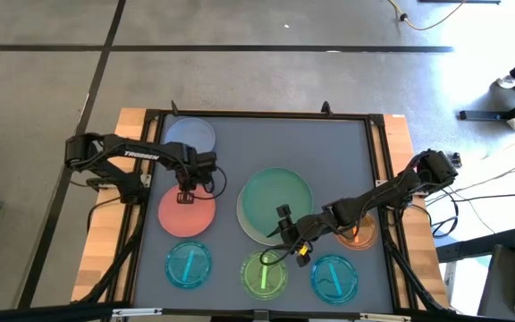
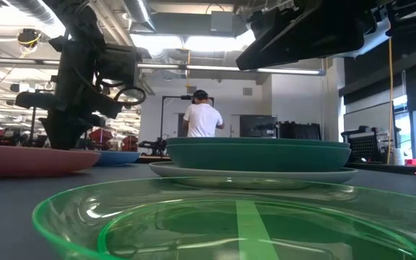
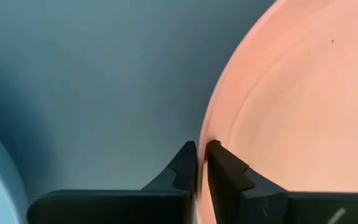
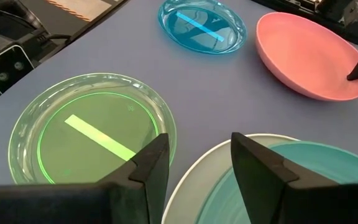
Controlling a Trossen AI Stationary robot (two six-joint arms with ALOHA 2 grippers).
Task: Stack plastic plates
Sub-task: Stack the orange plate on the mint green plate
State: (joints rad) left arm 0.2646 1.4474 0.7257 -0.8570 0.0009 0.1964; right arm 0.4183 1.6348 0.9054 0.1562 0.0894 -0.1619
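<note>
My left gripper (image 1: 186, 194) stands at the far edge of the salmon pink plate (image 1: 186, 213) and is shut on its rim. The pale blue plate (image 1: 191, 134) lies beyond it on the mat. A teal plate (image 1: 276, 199) sits inside the cream plate (image 1: 245, 222) at mid-table. My right gripper (image 4: 194, 155) is open and hovers over the cream plate's near rim (image 4: 197, 171), next to the bright green plate (image 4: 89, 134). Two cyan plates (image 1: 189, 266) (image 1: 333, 277) lie along the near edge. The orange plate (image 1: 358, 236) is partly hidden under my right arm. My left gripper pinches the pink plate's far rim (image 3: 205, 134) between its two fingers, one finger (image 3: 224, 168) inside the plate and the other (image 3: 182, 167) outside. The fingers come from above, pointing down. The plate still rests on the mat.
A black frame (image 1: 378, 179) borders the grey mat (image 1: 231, 161), with wooden table edges outside it. Bare mat shows between the pink plate and the cream plate. In the low view a person (image 2: 202, 115) stands far off in the room.
</note>
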